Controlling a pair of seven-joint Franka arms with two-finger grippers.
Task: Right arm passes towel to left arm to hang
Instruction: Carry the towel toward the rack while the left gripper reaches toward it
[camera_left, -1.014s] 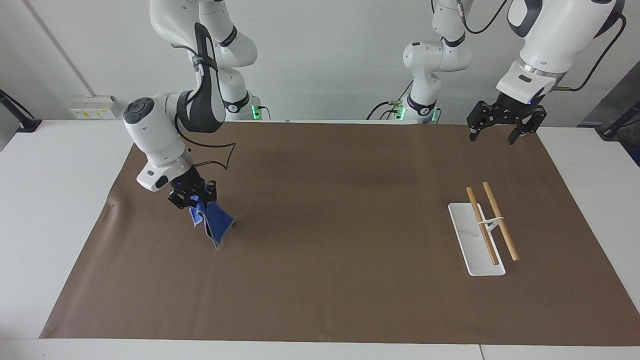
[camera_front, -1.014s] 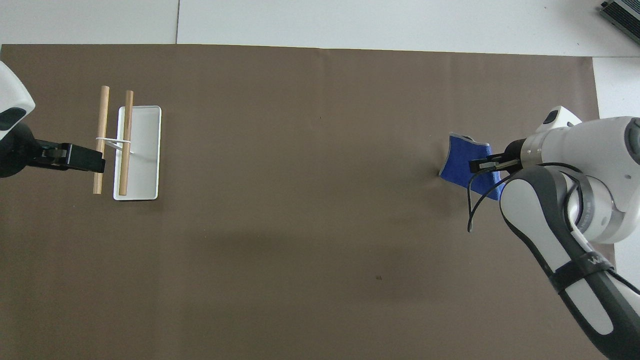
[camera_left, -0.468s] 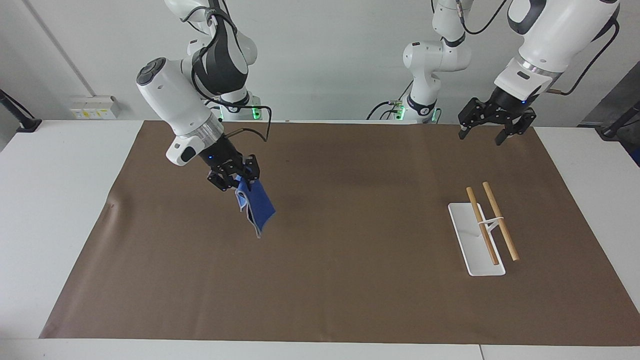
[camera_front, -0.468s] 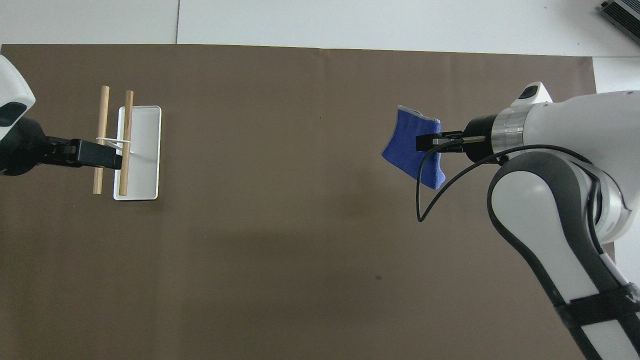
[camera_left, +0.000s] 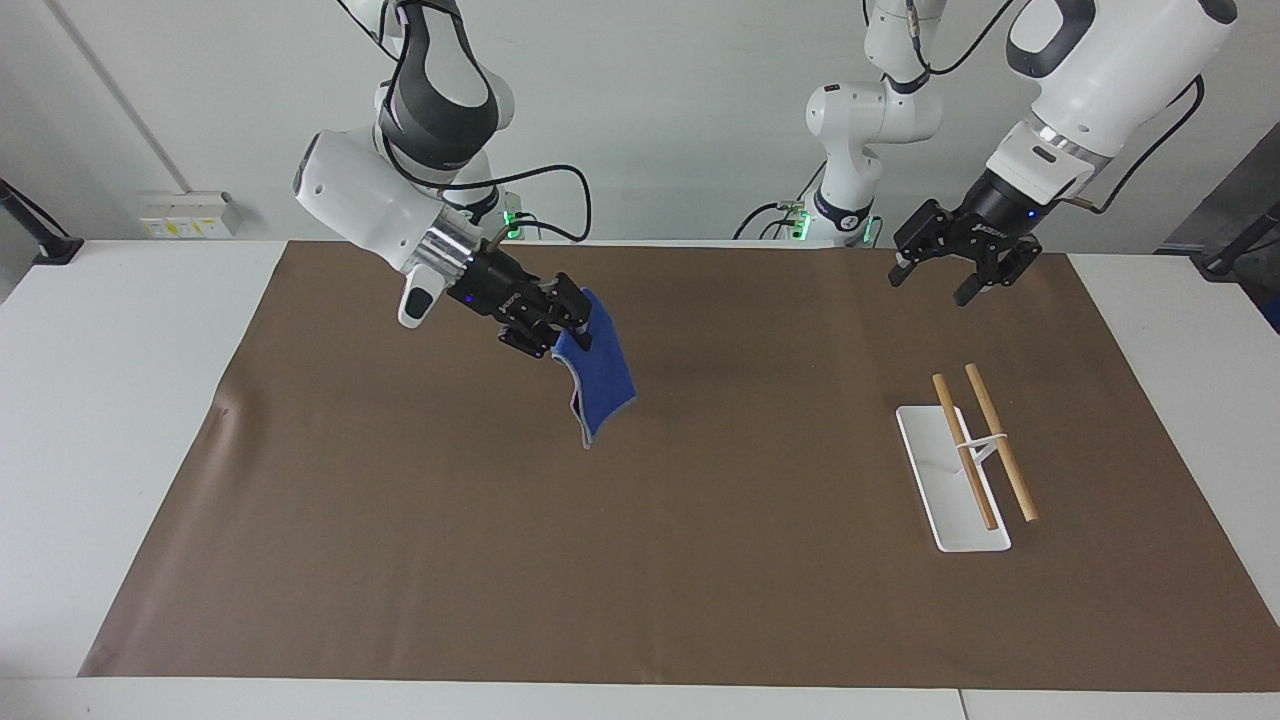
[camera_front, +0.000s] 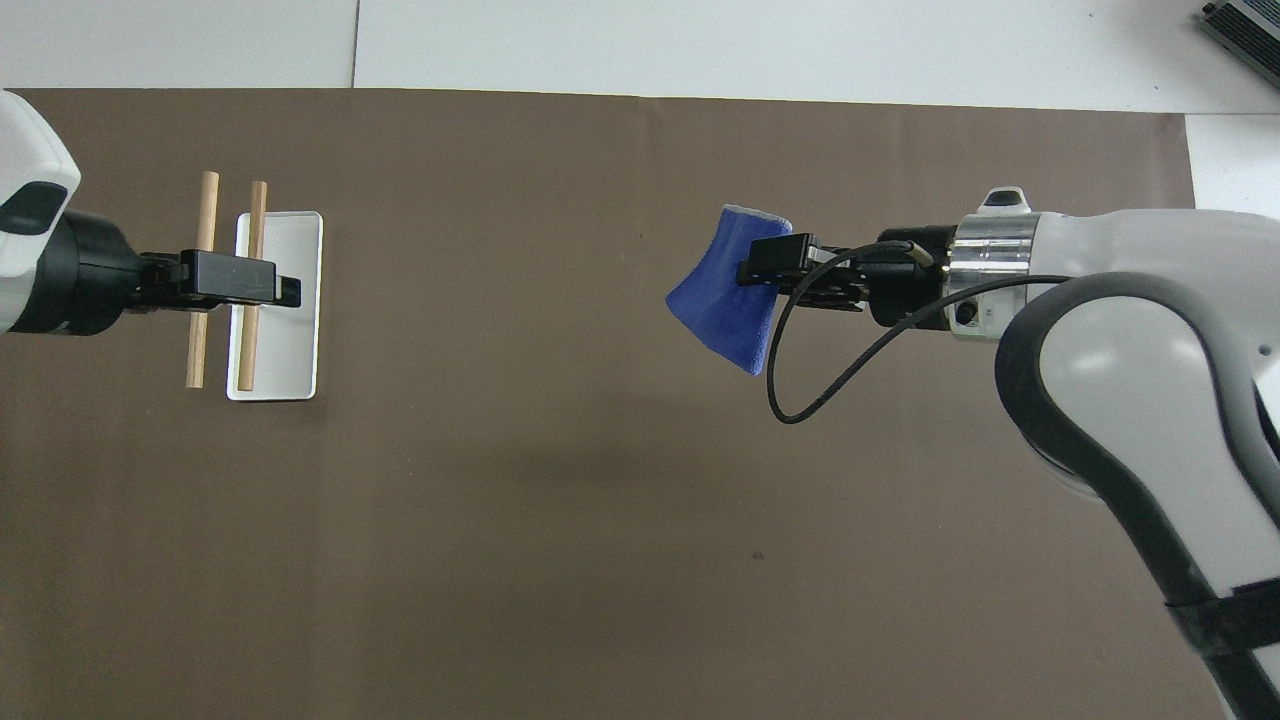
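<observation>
My right gripper (camera_left: 566, 326) is shut on the upper edge of the blue towel (camera_left: 600, 385) and holds it in the air over the brown mat; the towel hangs down free from the fingers. In the overhead view the right gripper (camera_front: 762, 268) covers part of the towel (camera_front: 722, 305). My left gripper (camera_left: 935, 281) is open and empty, up in the air over the mat at the left arm's end. In the overhead view the left gripper (camera_front: 283, 291) lies over the rack.
A white towel rack (camera_left: 950, 490) with two wooden rods (camera_left: 998, 442) stands on the brown mat (camera_left: 640, 560) toward the left arm's end; it shows in the overhead view too (camera_front: 300, 310). A black cable (camera_front: 800, 400) loops from the right wrist.
The right arm lifted the towel off the mat and carried it toward the table's middle, tilting the gripper sideways. The left gripper moved a little toward the middle.
</observation>
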